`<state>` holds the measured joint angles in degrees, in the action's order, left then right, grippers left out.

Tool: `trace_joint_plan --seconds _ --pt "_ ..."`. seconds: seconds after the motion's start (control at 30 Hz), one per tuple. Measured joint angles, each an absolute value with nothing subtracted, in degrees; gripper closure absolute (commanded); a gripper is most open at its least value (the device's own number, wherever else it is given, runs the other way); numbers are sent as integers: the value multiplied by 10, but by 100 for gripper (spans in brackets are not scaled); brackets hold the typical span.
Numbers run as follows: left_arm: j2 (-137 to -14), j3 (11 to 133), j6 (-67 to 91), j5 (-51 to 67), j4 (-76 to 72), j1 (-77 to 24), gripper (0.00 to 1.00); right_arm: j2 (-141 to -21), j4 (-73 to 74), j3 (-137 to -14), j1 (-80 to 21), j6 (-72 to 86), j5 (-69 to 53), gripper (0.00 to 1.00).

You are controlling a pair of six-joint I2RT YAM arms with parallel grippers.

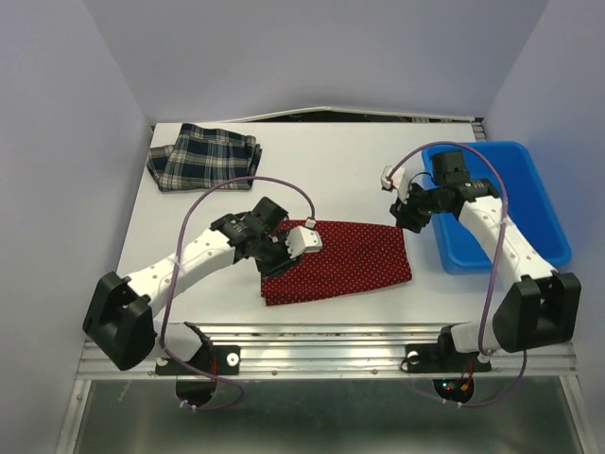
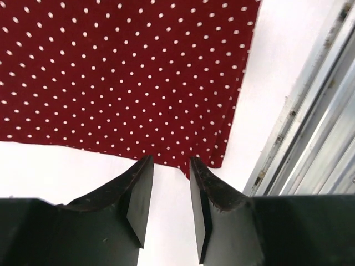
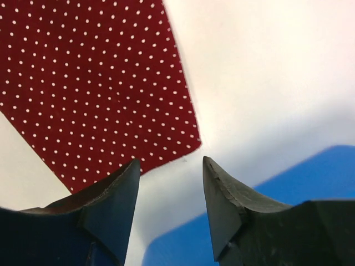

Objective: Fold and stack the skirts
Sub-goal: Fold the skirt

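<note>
The red polka-dot skirt (image 1: 350, 257) lies flat at the table's middle front. The plaid skirt (image 1: 203, 156) lies folded at the back left. My left gripper (image 1: 270, 263) is at the red skirt's left edge. In the left wrist view it (image 2: 171, 163) is open and empty, with its tips just short of the skirt's edge (image 2: 127, 77), near a corner. My right gripper (image 1: 408, 218) is above the red skirt's far right corner. In the right wrist view it (image 3: 169, 163) is open and empty, above the bare table beside that corner (image 3: 94, 83).
A blue plastic bin (image 1: 510, 203) stands at the right, under my right arm, and also shows in the right wrist view (image 3: 310, 177). The table's metal front rail (image 2: 310, 138) runs close to the red skirt's near corner.
</note>
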<state>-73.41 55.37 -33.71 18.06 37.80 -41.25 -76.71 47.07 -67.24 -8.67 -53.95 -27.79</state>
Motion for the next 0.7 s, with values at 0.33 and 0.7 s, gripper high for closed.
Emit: trace_joint_plan --seconds 0.33,0.7 --pt "-933 549 -312 159 314 -388 71 -914 418 -614 -113 -495 -272 51" --pt "-1190 883 -344 183 377 -232 71 -864 396 -498 -199 -463 -237 54"
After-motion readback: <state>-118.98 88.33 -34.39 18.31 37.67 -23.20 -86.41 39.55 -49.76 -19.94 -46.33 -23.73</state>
